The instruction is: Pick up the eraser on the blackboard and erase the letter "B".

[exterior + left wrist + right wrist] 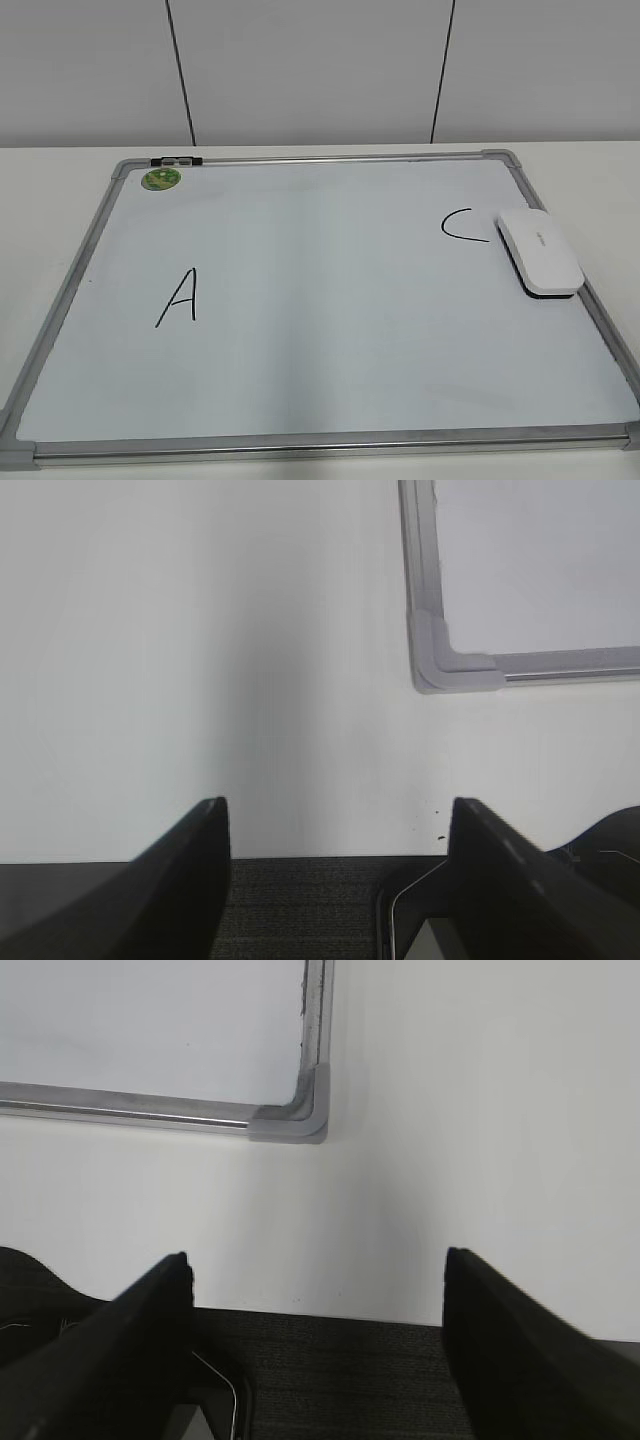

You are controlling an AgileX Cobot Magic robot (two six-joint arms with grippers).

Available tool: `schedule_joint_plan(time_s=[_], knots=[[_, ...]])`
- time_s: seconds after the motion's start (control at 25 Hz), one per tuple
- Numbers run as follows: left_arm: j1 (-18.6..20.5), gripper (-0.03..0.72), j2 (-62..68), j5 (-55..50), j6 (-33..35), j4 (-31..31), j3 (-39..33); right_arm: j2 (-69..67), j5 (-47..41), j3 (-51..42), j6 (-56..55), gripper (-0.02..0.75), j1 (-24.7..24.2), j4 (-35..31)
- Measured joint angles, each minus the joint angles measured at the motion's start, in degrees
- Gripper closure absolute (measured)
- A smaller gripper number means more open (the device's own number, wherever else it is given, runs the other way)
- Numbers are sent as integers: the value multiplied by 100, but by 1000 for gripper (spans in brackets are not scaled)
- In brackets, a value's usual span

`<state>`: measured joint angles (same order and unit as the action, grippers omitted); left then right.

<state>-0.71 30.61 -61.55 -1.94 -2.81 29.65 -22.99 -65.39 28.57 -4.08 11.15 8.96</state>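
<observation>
The white eraser (540, 252) lies on the right side of the blackboard (330, 300), partly over its right frame. A black C (462, 225) is drawn just left of it and a black A (178, 298) on the left. The letter "B" is out of view. Neither gripper shows in the exterior view. My left gripper (338, 805) is open and empty over the table's front edge, with the board's corner (450, 670) ahead to the right. My right gripper (317, 1258) is open and empty too, with the board's other near corner (300, 1120) ahead to the left.
A round green sticker (160, 179) and a small dark clip (177, 160) sit at the board's far left corner. The white table (580, 170) surrounds the board, with a wall behind it. Dark flooring (300, 910) shows below the table's front edge.
</observation>
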Motion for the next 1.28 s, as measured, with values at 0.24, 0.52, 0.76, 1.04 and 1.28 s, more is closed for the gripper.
schedule_joint_plan(time_s=[0.24,0.52,0.76,1.04,1.28], knots=[[0,179,0,0,0,34,0,0,0,0,-8,164,0,8],[0,179,0,0,0,42,0,11,0,0,-8,164,0,8],[0,179,-410,0,0,56,0,324,0,0,-8,164,-143,8],[10,182,-1192,-12,0,56,0,1110,0,0,-8,164,-914,8],[205,188,-1937,-45,0,56,0,1772,0,0,-8,164,-1100,8]])
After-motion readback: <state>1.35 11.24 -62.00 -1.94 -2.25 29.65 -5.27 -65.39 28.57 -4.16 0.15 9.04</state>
